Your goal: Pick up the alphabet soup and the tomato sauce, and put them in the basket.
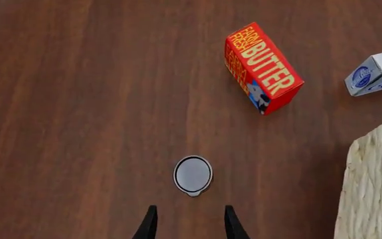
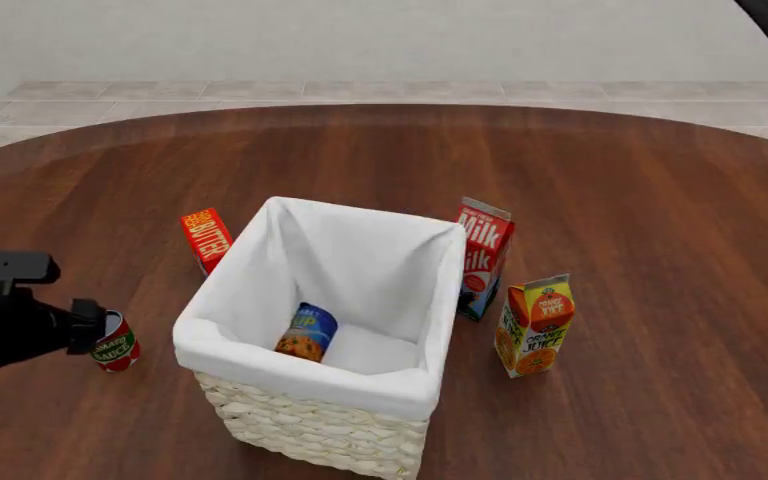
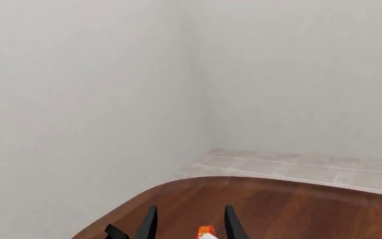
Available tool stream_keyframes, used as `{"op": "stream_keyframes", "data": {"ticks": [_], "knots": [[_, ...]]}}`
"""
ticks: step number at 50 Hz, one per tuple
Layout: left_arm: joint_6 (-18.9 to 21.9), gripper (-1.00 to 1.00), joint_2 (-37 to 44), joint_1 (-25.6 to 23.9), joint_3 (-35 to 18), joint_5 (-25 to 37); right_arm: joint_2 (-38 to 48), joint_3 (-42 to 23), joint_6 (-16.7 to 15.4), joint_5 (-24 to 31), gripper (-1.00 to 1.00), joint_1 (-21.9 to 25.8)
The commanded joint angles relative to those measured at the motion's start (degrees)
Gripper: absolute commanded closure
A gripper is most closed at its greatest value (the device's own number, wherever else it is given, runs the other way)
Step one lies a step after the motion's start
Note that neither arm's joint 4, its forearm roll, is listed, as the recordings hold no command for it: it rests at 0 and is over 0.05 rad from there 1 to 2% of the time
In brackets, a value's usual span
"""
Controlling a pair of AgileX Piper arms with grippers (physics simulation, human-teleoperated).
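Wicker basket: white-lined, stood off to one side of the left jaws, apart from them.
Left gripper: jaws released, spread, holding nothing.
Right gripper: jaws parted, empty, facing a pale wall.
Soup: lay tilted inside the basket.
Sauce: stood upright on the table just ahead of the left jaws, untouched.
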Motion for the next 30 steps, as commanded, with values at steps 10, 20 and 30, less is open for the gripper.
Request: {"op": "stream_keyframes", "data": {"ticks": [10, 20, 30], "knots": [[-0.3, -1.00, 6.4, -0.2, 3.0, -9.0, -1.1, -1.3, -0.6, 1.8, -1.00, -1.3], [-0.9, -1.00, 8.7, -0.7, 4.3, -12.4, -1.2, -1.5, -0.9, 2.3, -1.00, -1.3], [-1.5, -1.00, 11.6, -0.7, 5.9, -16.3, -0.7, -1.8, -1.2, 2.4, -1.00, -1.0]]}}
